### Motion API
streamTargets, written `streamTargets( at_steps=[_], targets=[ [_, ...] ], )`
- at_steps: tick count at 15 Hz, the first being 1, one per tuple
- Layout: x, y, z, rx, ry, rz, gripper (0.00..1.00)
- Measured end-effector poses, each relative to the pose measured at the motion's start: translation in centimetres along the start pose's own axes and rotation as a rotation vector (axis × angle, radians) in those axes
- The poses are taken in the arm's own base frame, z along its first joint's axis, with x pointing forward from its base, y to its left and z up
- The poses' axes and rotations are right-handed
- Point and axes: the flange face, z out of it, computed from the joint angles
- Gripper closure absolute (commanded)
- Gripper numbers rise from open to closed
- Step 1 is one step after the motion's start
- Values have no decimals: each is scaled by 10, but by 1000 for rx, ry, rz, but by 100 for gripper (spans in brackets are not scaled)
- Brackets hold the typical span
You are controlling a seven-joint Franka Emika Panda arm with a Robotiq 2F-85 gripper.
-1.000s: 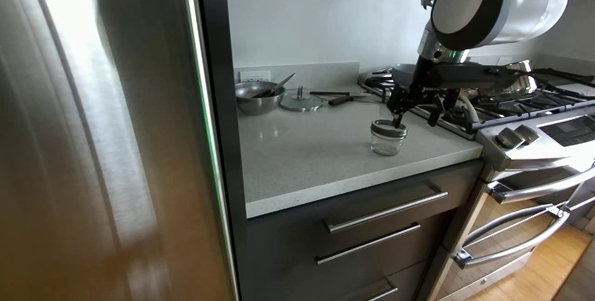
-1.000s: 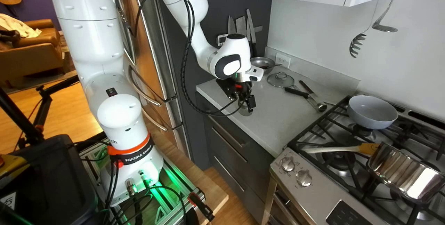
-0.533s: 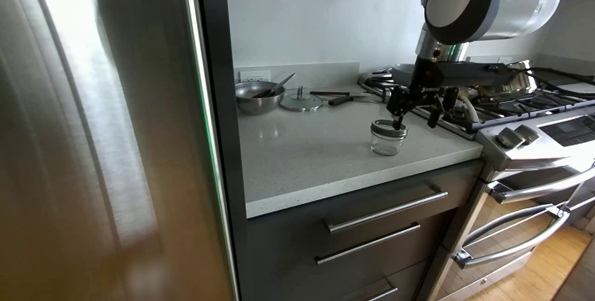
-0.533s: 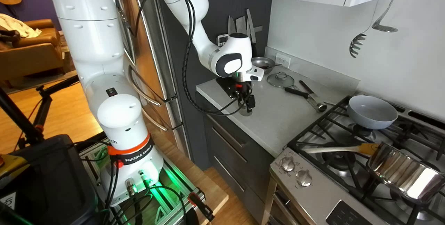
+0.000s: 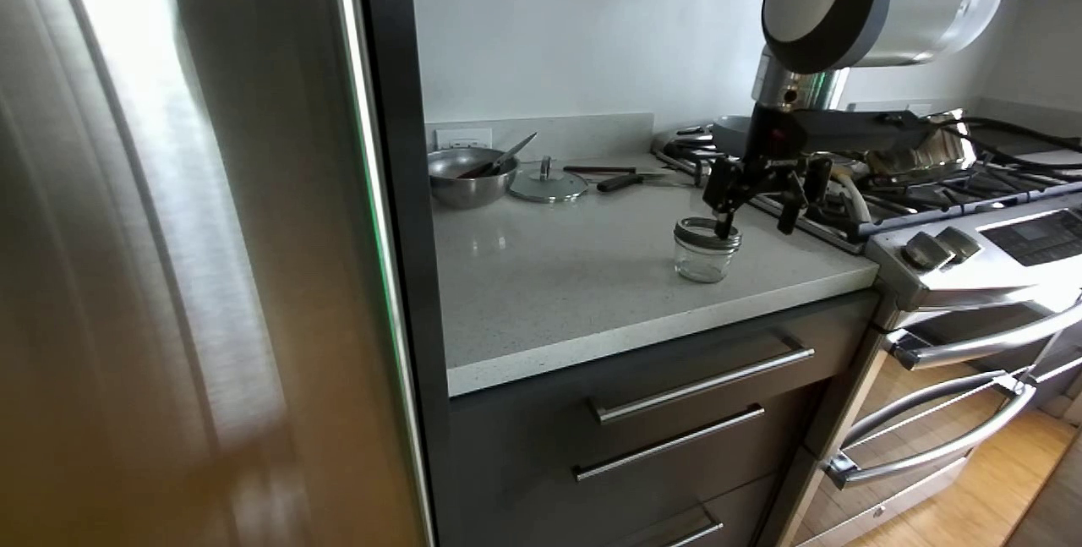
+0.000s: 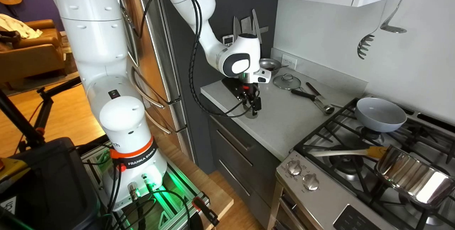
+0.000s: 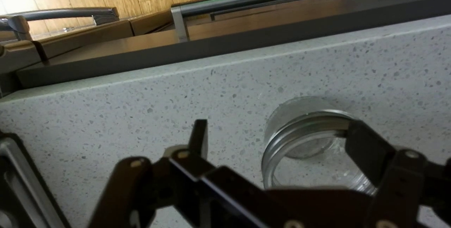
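Note:
A clear glass jar (image 5: 700, 264) with a metal ring round its mouth stands upright near the counter's front edge. It also shows in the wrist view (image 7: 310, 124), and partly behind the gripper in an exterior view (image 6: 252, 115). My gripper (image 5: 756, 227) is open, pointing down, with nothing between its fingers. In the wrist view (image 7: 277, 133), one finger overlaps the jar's rim on the right; the other is over bare counter to the left of the jar. I cannot tell whether the finger touches the rim.
Farther back on the counter (image 5: 558, 276) are a metal bowl (image 5: 465, 192) with utensils, a glass lid (image 5: 549, 185) and dark-handled utensils (image 5: 621, 183). The stove (image 6: 341, 194) alongside bears a grey bowl (image 6: 380, 116) and a shiny pot (image 6: 414, 178). A fridge (image 5: 254, 276) borders the counter.
The arm's wrist link has shifted slightly left and up in an exterior view, and slightly right in an exterior view. The fingertips have barely moved. The jar has not moved.

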Motion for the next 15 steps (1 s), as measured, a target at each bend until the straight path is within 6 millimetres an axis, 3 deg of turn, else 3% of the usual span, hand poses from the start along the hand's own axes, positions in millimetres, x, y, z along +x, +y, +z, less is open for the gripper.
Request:
streamTargets(
  at_steps=[15],
  targets=[
    [11, -1, 6, -3, -11, -25, 0]
  ],
)
